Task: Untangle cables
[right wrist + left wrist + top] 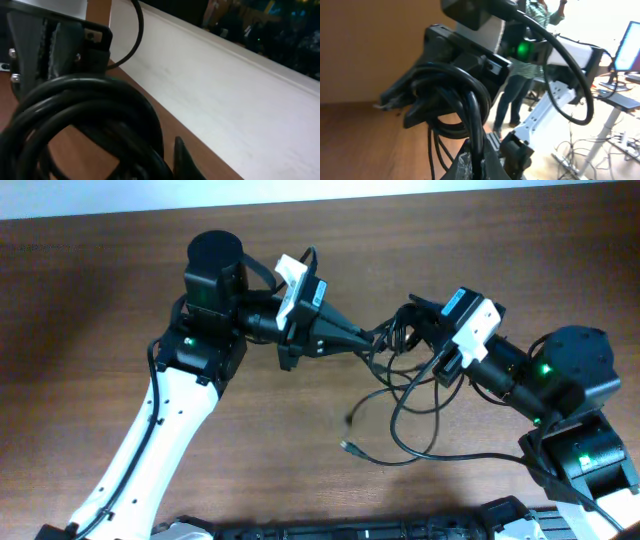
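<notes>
The cables (392, 338) are a bunch of thin black cords held up between my two grippers at the table's middle. Loose loops (415, 405) hang down to the wood, and a plug end (347, 446) lies in front. My left gripper (368, 340) is shut on one cord (478, 150), with the knot (451, 97) just beyond its fingers. My right gripper (408, 320) is shut on the bunch from the other side. Thick loops (85, 117) fill its view and hide one finger, and the other finger (184, 161) shows beside them. The two grippers are almost touching.
The brown wooden table (120, 280) lies under both arms. A pale wall (240, 95) runs along the table's far edge. A black strip (350, 528) lies along the front edge. Each arm's own thicker black wire (570, 75) loops near its wrist.
</notes>
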Robot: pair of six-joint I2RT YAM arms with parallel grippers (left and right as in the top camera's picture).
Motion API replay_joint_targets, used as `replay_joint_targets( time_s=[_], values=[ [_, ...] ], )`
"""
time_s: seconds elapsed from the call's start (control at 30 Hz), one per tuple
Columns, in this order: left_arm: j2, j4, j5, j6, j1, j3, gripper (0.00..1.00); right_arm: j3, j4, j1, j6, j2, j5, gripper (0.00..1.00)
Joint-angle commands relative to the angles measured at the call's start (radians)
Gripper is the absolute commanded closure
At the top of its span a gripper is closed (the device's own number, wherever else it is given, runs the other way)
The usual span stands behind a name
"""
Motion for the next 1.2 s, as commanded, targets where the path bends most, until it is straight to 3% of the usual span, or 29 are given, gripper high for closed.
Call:
replay_joint_targets(
  time_s=[0.0, 0.07, 0.13, 0.2, 0.27, 0.37, 0.47, 0.6, 0.73, 0.87, 1.17],
  values=[
    [-0.005, 0.002, -0.103, 0.019, 0.012, 0.021, 1.00, 0.020, -0.014, -0.004, 0.004, 0.000, -0.005, 0.96],
    [-0.005, -0.005, -0.179, -0.019, 0.024, 0.021, 0.99, 0.020, -0.041, -0.004, 0.008, 0.000, 0.022, 0.96],
    [-0.005, -0.014, -0.274, -0.088, 0.038, 0.021, 0.82, 0.020, -0.067, -0.004, 0.056, 0.000, 0.098, 0.96],
    [-0.005, -0.029, -0.341, -0.138, 0.052, 0.021, 0.28, 0.020, -0.087, -0.004, 0.144, 0.000, 0.223, 0.96],
    [-0.006, -0.034, -0.356, -0.185, 0.061, 0.021, 0.11, 0.020, -0.099, -0.004, 0.220, 0.000, 0.327, 0.96],
    [-0.010, -0.035, -0.356, -0.233, 0.060, 0.021, 0.05, 0.020, -0.117, -0.004, 0.322, 0.002, 0.470, 0.96],
    [-0.014, -0.035, -0.356, -0.285, 0.057, 0.021, 0.05, 0.020, -0.132, -0.004, 0.396, 0.010, 0.562, 0.96],
    [-0.013, -0.042, -0.356, -0.378, 0.025, 0.021, 0.01, 0.020, -0.119, -0.004, 0.534, 0.021, 0.593, 0.96],
    [-0.013, -0.042, -0.356, -0.384, -0.039, 0.021, 0.01, 0.020, -0.105, -0.004, 0.607, 0.035, 0.540, 0.96],
    [-0.005, -0.042, -0.361, -0.317, -0.099, 0.021, 0.01, 0.020, -0.097, -0.004, 0.619, 0.047, 0.431, 0.96],
    [-0.003, -0.035, -0.427, -0.364, -0.116, 0.021, 0.01, 0.020, -0.093, -0.004, 0.618, 0.054, 0.294, 0.96]
  ],
)
